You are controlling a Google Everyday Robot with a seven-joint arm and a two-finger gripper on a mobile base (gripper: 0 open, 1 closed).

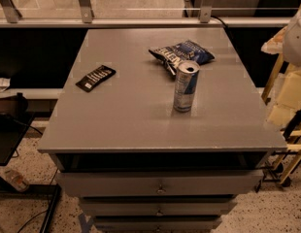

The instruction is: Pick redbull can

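The redbull can stands upright on the grey table top, right of the middle, with its shiny round top showing. Just behind it lies a dark blue snack bag with white lettering, close to the can but apart from it. A pale rounded shape at the right edge of the frame is part of my arm, but I cannot tell whether it belongs to the gripper.
A flat black rectangular packet lies on the left part of the table. Drawers sit under the front edge. A glass railing runs behind the table. A yellow-framed stand is at the right, and dark furniture at the left.
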